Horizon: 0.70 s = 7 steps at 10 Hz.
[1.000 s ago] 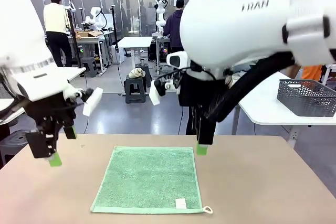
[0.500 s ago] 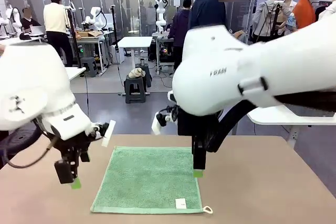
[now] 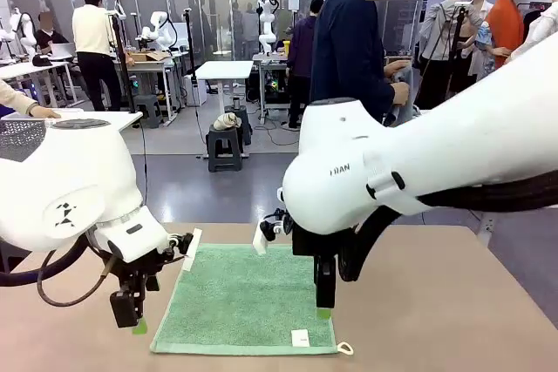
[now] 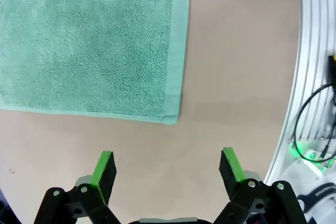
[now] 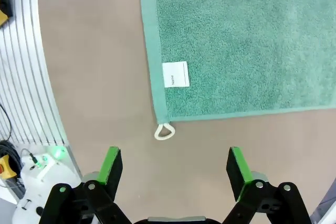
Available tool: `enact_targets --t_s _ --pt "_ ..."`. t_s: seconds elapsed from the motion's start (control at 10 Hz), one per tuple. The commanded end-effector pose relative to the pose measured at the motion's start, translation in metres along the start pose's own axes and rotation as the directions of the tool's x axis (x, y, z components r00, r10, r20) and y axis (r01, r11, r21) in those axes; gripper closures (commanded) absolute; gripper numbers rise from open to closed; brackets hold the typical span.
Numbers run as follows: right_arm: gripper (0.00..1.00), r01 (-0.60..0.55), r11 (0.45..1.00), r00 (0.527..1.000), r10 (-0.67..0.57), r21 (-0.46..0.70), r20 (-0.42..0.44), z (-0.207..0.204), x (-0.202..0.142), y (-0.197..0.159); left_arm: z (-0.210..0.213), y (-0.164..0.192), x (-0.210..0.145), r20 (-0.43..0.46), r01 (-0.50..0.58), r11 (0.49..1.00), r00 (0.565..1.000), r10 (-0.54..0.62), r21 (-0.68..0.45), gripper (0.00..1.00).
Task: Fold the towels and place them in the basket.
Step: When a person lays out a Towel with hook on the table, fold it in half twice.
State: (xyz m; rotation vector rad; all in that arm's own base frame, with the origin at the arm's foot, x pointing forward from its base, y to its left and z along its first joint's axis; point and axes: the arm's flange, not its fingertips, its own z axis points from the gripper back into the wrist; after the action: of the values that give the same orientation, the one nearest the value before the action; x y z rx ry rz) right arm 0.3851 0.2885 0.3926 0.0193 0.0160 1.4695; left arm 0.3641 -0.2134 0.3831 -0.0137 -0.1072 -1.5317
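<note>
One of the towels, a green one (image 3: 244, 298), lies flat and unfolded on the tan table, its white label (image 3: 300, 337) and corner loop (image 3: 345, 348) at the near right. My left gripper (image 3: 133, 320) hangs open just above the table beside the towel's near left corner (image 4: 170, 118). My right gripper (image 3: 323, 307) is open low over the near right edge. The left wrist view shows open fingers (image 4: 105, 162) over bare table short of the corner. In the right wrist view the open gripper (image 5: 176, 165) sits just short of the loop (image 5: 164, 131) and label (image 5: 175, 74). A grey mesh basket is partly in view at the front view's left edge.
The table (image 3: 436, 302) has bare room to the towel's right and left. A person in a dark jacket (image 3: 349, 50) stands beyond the far edge. The ribbed white robot base (image 4: 311, 77) lines the table's near side, also seen as the base (image 5: 21, 77).
Both arms have come down and toward the near side, the left gripper to the towel's near left corner, the right along its right edge to the near corner.
</note>
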Motion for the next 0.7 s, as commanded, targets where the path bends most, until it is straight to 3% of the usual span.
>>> enact_targets --t_s 0.0,0.3,0.6 --pt "0.00 -0.065 0.997 0.997 0.066 -0.036 0.034 -0.017 -0.013 0.023 -0.007 -0.002 -0.003 0.004 -0.006 0.999 1.000 0.005 0.034 0.00" --pt "0.00 -0.116 0.991 0.992 0.119 -0.062 0.040 -0.047 -0.029 0.044 -0.019 -0.001 -0.001 0.001 0.016 0.999 1.000 -0.016 0.042 0.00" --pt "0.00 -0.085 0.993 0.994 0.090 -0.084 0.067 -0.056 -0.026 0.034 -0.033 -0.004 0.000 -0.014 0.036 0.998 0.999 -0.035 0.058 0.00"
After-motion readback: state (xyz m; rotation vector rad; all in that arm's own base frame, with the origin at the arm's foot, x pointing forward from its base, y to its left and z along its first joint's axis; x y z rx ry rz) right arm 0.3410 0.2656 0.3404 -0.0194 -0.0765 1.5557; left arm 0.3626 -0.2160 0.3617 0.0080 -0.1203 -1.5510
